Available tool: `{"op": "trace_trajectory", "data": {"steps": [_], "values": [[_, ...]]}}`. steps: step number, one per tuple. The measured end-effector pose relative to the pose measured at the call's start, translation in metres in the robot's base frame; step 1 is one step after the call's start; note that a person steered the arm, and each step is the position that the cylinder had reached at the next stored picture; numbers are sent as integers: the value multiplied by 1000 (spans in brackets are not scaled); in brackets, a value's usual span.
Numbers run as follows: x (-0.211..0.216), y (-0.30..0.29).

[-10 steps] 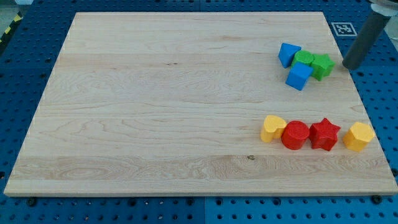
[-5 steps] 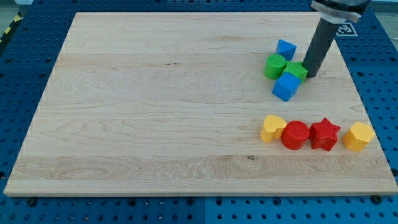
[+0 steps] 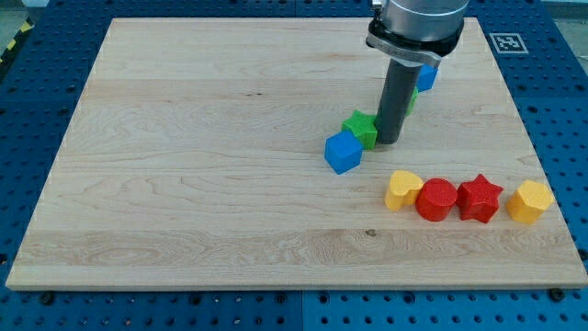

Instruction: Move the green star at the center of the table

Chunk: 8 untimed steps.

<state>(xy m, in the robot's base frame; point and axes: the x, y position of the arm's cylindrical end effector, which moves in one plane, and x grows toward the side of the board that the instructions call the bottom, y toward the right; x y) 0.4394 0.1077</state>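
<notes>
No claw here: your tip (image 3: 388, 141) has shoved the green star (image 3: 360, 128) leftward, now nearing table (image 3: 184, 184) center.

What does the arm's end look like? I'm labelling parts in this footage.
A straight, dark grey cylindrical rod hangs from a wider silver-grey metal collar with a dark rim. My tip is plain and blunt. No cables, markings or fingers show.

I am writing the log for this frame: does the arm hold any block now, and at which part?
Nothing is held. My tip only presses the right side of the green star, whose left side touches the blue cube.
</notes>
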Motion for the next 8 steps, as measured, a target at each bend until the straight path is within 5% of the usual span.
{"op": "trace_trajectory", "data": {"steps": [6,8], "values": [[12,-74],[47,-82]]}}
